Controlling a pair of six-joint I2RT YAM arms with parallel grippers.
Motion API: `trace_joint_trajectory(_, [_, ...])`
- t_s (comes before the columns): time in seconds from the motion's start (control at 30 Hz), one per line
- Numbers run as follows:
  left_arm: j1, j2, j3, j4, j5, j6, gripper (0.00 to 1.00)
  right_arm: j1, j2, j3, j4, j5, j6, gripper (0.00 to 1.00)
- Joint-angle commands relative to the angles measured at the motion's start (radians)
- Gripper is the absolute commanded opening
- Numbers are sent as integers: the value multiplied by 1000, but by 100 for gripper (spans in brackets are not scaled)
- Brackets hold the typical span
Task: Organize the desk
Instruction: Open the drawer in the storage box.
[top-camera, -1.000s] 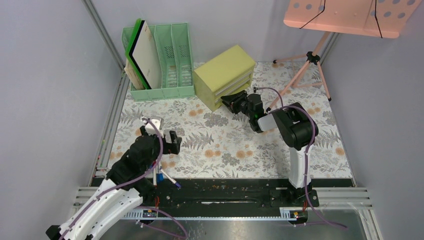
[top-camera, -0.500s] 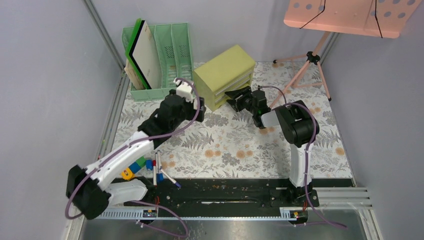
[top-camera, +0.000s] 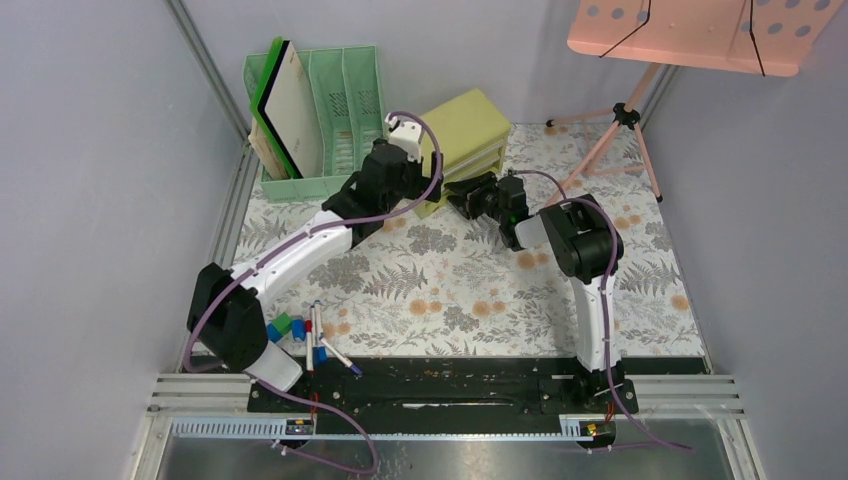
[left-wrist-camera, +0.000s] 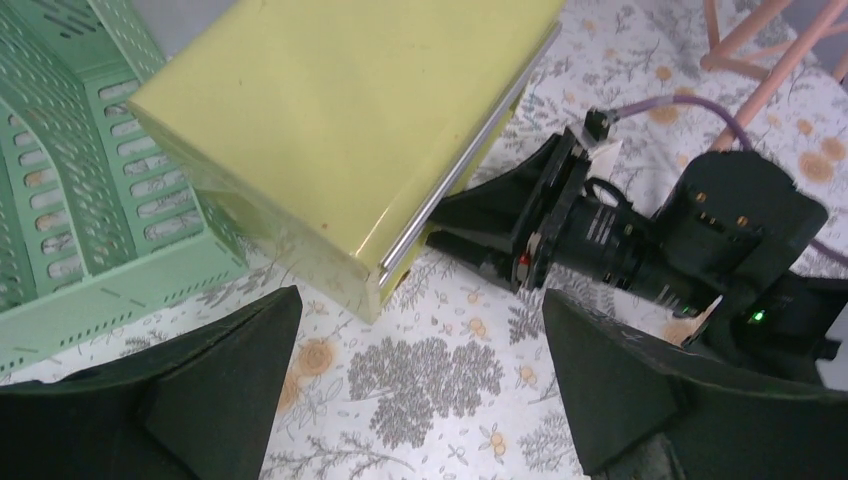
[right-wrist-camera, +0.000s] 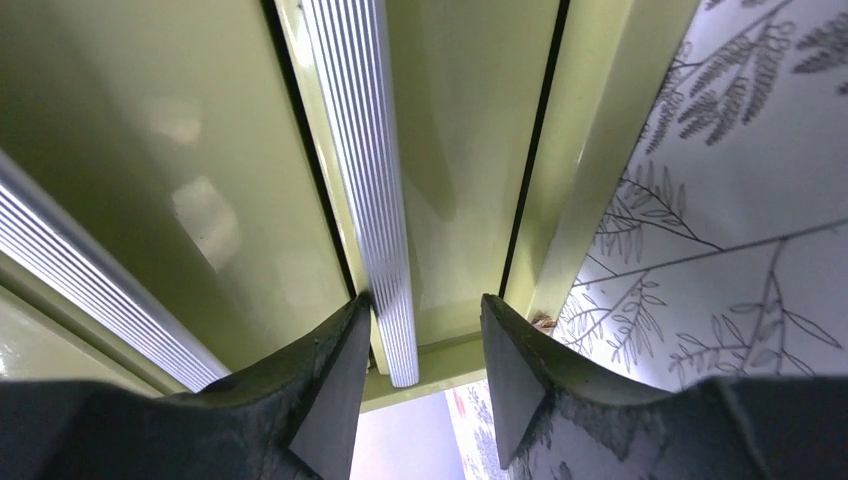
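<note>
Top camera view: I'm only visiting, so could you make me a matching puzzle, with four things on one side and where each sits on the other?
Things:
1. green file rack
2. yellow-green drawer chest
3. pink tripod stand
4. pens

Places:
A. near edge, left
B. back right
C. back left corner
D. back middle

Pairs: 1-C, 2-D, 3-B, 4-A.

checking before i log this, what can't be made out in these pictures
- Drawer chest contents: nothing inside shows in any view.
- Pens and blocks at the desk's near left, top view: too small; left arm covers part.
- File rack's left slot, top view: hidden behind the leaning board.
- Pink panel, top view: cut off by the top edge.
</note>
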Motion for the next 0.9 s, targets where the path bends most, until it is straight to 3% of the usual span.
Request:
trace_joint_trajectory(0.0, [21, 43, 124, 3, -7, -34, 92, -2, 34, 69, 48, -22, 19, 51])
trace_joint_trajectory(0.5, [86, 256, 352, -53, 59, -82, 91, -3, 68, 111, 135, -24, 12, 52])
trace_joint_trajectory(0.87, [133, 380, 443, -124, 119, -129, 84, -3, 128, 196, 23, -27, 15, 44])
